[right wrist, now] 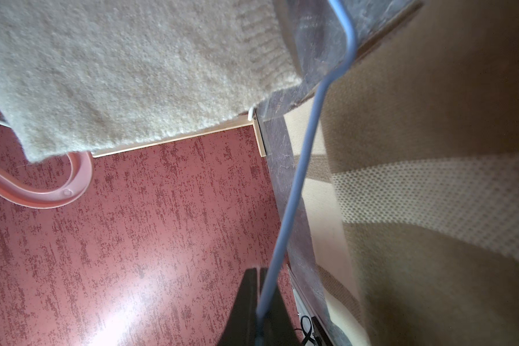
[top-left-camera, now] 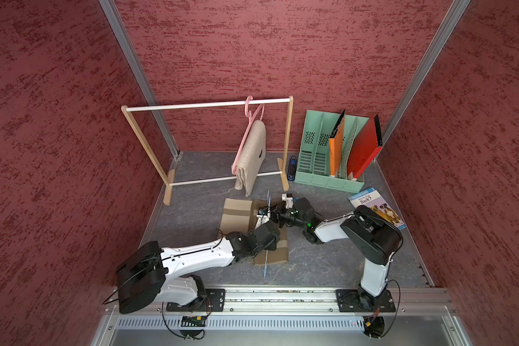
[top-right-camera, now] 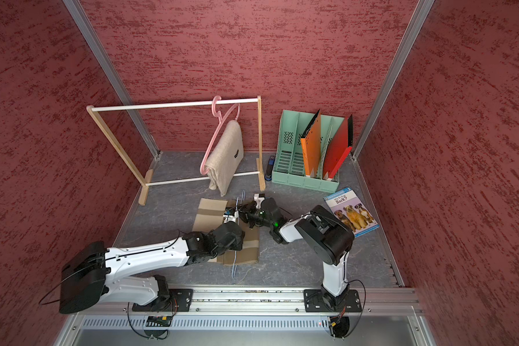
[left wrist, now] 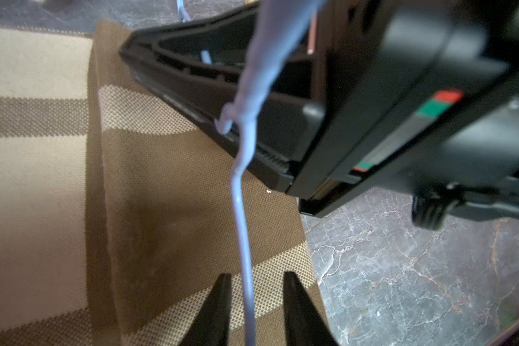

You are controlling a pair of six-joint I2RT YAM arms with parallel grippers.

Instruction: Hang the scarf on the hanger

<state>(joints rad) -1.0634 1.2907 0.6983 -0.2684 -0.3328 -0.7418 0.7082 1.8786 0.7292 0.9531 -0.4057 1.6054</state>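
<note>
A brown scarf (top-left-camera: 237, 212) with cream stripes lies flat on the grey table, also seen in the other top view (top-right-camera: 207, 214) and in both wrist views (left wrist: 168, 191) (right wrist: 432, 194). A thin blue hanger (top-left-camera: 265, 266) stands edge-on above it. My right gripper (right wrist: 259, 269) is shut on the hanger's wire (right wrist: 294, 194), and in a top view it reaches in from the right (top-left-camera: 272, 210). My left gripper (left wrist: 256, 281) is open, with the blue wire (left wrist: 242, 233) passing between its fingers untouched. In a top view the left gripper (top-left-camera: 265, 221) is over the scarf's middle.
At the back a wooden rack (top-left-camera: 150, 143) carries a pink hanger (top-left-camera: 253, 112) with a beige cloth (top-left-camera: 252, 155). To the right are a green file holder (top-left-camera: 312, 149) with orange and red folders, a blue stapler (top-left-camera: 292, 167) and a dog book (top-left-camera: 378, 209).
</note>
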